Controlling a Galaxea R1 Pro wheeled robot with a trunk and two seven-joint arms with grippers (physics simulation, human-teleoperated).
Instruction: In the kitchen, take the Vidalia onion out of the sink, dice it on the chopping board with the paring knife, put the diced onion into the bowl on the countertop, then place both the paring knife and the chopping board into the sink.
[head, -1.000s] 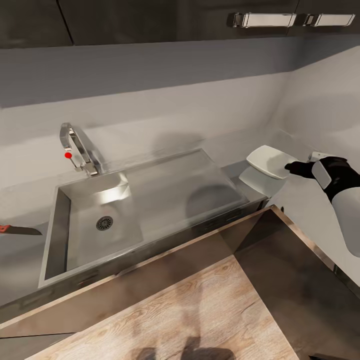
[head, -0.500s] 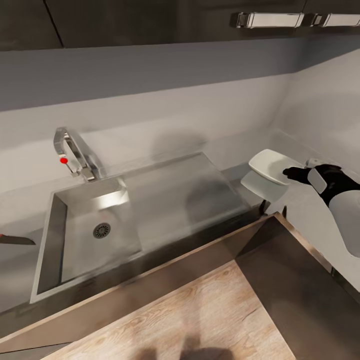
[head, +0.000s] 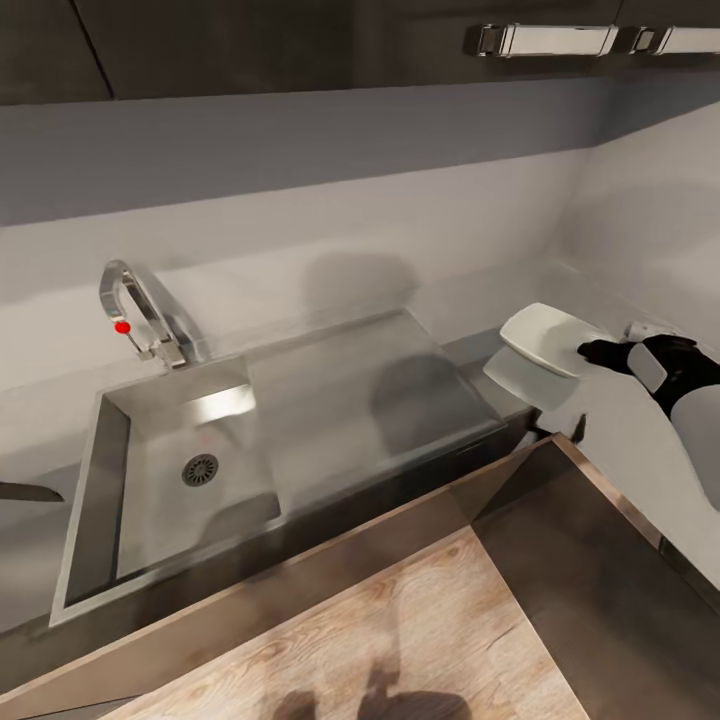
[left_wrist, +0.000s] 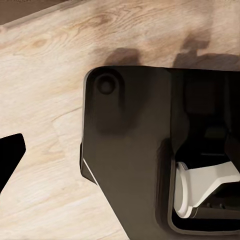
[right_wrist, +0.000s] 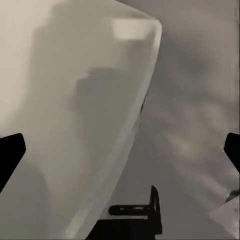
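sink (head: 300, 420): set in countertop (head: 620, 430), basin bare, tap (head: 140, 310) behind. bowl (head: 545, 338): on countertop beside sink, lifted at one edge. right gripper (head: 592, 351): at bowl rim, grip state unclear. knife (head: 25, 492): blade at far left.

We see the rectangular grey steel sink (head: 190, 470) with its basin open from above, only the black round drain (head: 200, 468) at its floor, and the flat drainboard (head: 370, 400) beside it bare. The angular chrome tap with a red knob (head: 140, 315) rises behind the basin's far corner and blocks reach there. The shallow white squarish bowl (head: 545, 338) sits on the glossy grey bench (head: 620, 420) right of the sink, the right gripper (head: 595, 350) touching its rim. Dark wall cabinets (head: 300, 45) overhang the back wall.
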